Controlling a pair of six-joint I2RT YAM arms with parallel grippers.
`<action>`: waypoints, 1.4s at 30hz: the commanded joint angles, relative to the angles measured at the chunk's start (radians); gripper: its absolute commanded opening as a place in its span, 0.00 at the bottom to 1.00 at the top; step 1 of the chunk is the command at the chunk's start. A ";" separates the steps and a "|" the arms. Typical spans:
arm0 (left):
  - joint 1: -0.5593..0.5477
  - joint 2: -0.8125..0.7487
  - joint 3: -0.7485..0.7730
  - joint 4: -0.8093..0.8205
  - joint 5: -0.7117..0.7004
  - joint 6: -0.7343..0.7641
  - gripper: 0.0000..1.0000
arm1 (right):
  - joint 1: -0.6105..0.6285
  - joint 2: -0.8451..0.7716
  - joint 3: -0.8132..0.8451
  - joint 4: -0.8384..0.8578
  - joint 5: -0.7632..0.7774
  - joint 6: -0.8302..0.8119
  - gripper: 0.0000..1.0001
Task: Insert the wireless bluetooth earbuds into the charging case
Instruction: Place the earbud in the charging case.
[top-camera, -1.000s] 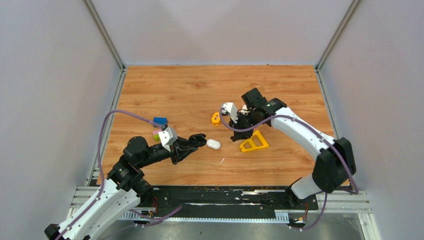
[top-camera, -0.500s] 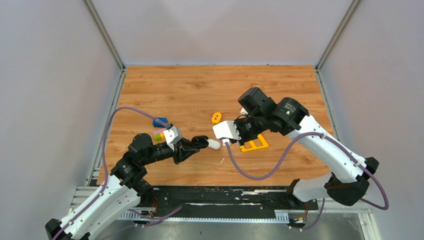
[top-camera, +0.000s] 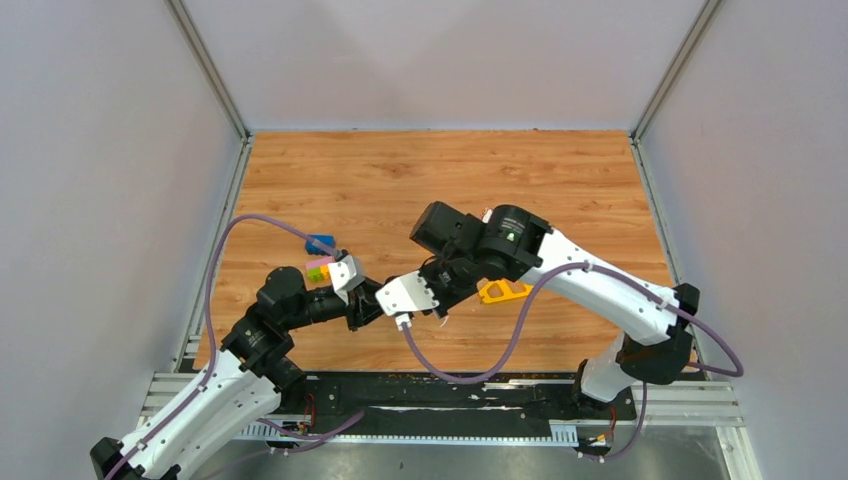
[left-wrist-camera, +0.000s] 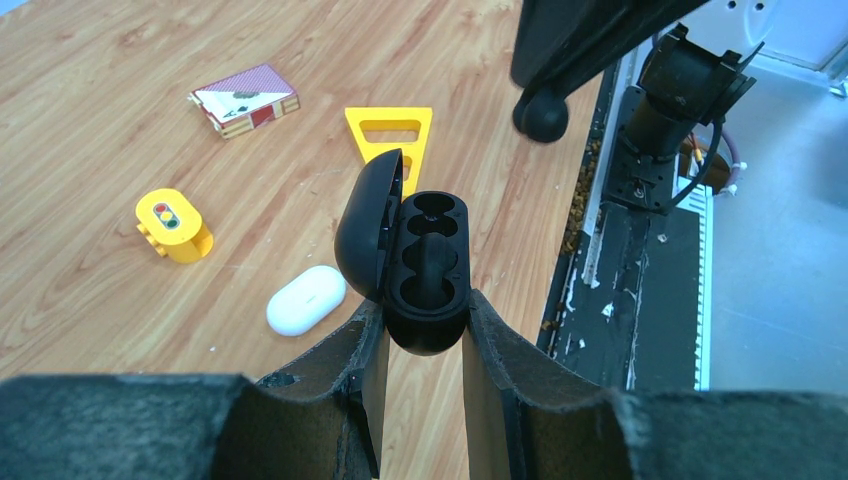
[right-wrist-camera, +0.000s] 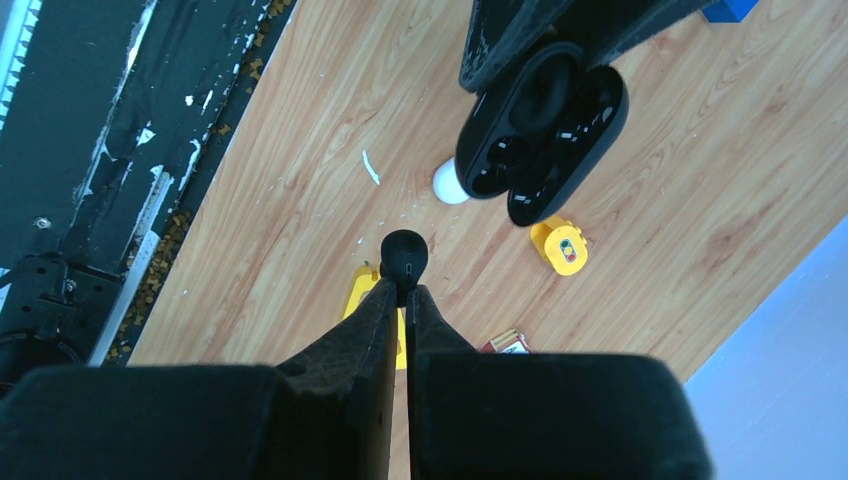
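Black on black, the two halves of the job now sit close together. The left fingers (left-wrist-camera: 352, 372) are clamped on the base of the glossy black plastic charging case (left-wrist-camera: 420, 262), holding it off the wooden bench (top-camera: 400, 180) with its hinged lid swung open. The right fingers (right-wrist-camera: 362, 350) are pressed together on a small rounded black earbud (right-wrist-camera: 405, 256), pinched at their very tips.

A second ago the right arm was off at about 2 o'clock from the bench centre, beside the flat yellow plastic triangle (left-wrist-camera: 390, 133). It has since moved in to about 6 o'clock, close to the centre, where the left arm has barely shifted. From the left wrist, the bud hangs at about 1 o'clock of the open case, near but not touching; from the right wrist, the case lies at 1 o'clock of the bud.

That puts the task at the approach to insertion — pick-up done, seating not begun. The wells look unfilled, though dark plastic makes that hard to confirm. The next move seems to call for lining the bud up over one well and lowering it squarely; a tilted bud could catch on the rim or slip from so slight a pinch.

A smooth white oval case (left-wrist-camera: 306, 299) lies shut on the bench below, untouched — no other buds show.
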 joint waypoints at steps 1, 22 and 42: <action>0.003 -0.010 0.013 0.016 0.023 0.018 0.02 | 0.037 0.061 0.095 -0.018 0.078 0.037 0.00; 0.003 -0.034 0.004 0.034 0.047 0.008 0.03 | 0.093 0.186 0.211 -0.014 0.176 0.091 0.00; 0.002 -0.044 0.000 0.047 0.064 0.001 0.02 | 0.132 0.222 0.236 0.002 0.201 0.086 0.01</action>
